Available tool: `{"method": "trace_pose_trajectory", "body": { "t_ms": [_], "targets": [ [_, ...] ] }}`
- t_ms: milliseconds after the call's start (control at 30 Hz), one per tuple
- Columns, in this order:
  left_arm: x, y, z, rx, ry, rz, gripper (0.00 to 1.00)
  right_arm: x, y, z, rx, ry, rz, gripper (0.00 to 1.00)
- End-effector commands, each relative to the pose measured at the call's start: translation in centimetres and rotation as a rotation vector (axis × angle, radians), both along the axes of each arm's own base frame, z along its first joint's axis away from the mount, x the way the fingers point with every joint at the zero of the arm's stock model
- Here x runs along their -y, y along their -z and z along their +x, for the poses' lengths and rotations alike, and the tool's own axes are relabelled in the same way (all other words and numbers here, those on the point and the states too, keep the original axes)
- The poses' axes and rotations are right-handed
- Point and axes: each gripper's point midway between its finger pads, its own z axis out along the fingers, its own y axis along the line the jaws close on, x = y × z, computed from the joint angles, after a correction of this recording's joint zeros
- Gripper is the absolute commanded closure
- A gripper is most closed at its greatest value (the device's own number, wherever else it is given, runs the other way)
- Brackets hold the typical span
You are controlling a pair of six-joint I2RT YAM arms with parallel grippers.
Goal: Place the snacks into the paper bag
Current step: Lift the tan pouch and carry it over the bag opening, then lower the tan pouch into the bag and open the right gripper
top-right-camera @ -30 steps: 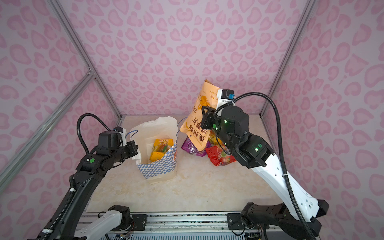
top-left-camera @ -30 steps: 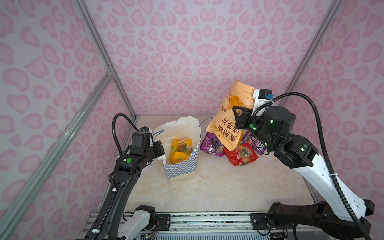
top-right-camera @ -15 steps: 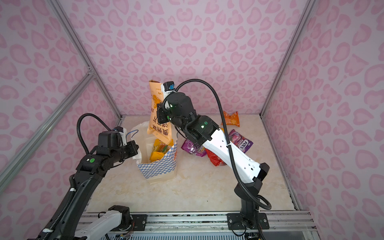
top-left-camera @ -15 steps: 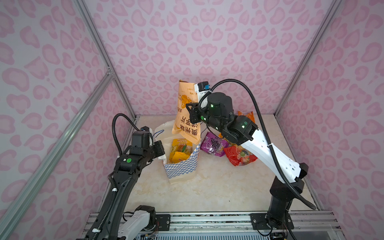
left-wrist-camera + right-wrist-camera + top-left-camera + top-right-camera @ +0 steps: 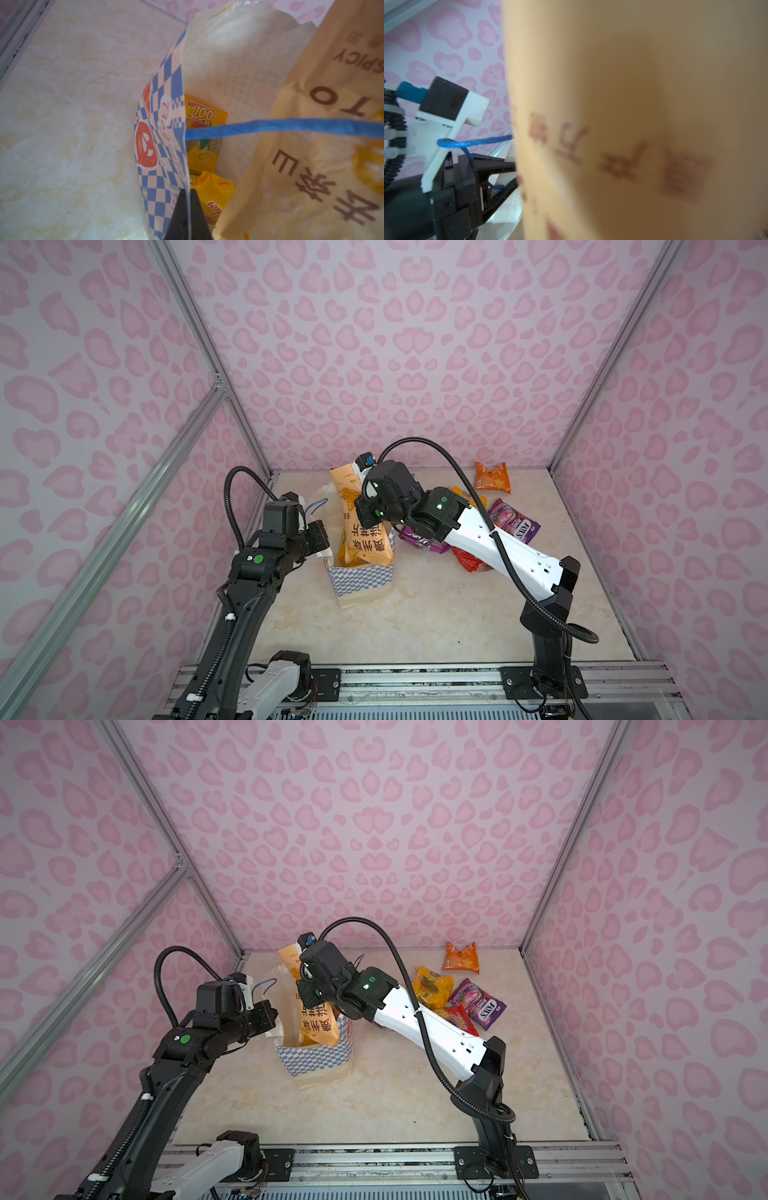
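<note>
The paper bag stands upright at the table's left. My left gripper is shut on its checkered rim. My right gripper is shut on the large pale-orange packet, whose lower end sits inside the bag while its top sticks out. That packet hides the right fingers. Two yellow packets lie in the bag under a blue cord handle.
To the bag's right lie loose snacks: a small orange packet, a yellow one, a purple one, a red one and another purple one under my right arm. Pink walls close three sides.
My right arm swung left from above the snack pile to the bag and lowered the large pale-orange packet into its mouth. The left gripper kept its hold on the rim.
</note>
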Motion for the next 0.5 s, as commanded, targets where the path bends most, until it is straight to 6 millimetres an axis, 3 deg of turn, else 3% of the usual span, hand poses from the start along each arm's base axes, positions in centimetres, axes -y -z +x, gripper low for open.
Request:
{"method": "trace_pose_trajectory", "body": {
  "t_ms": [0,233,467],
  "targets": [
    [0.0,-0.9,0.8,0.052,0.003,0.003,0.96,0.5,2.1,-0.2,-0.047,0.011,-0.06,0.88],
    [0.1,-0.8,0.8,0.05,0.01,-0.004,0.96,-0.4,5.7,-0.6,-0.148,-0.006,-0.122,0.9],
    [0.3,-0.8,0.9,0.047,0.02,-0.01,0.96,-2.0,7.4,-0.3,-0.209,-0.022,-0.167,0.9]
  ]
}}
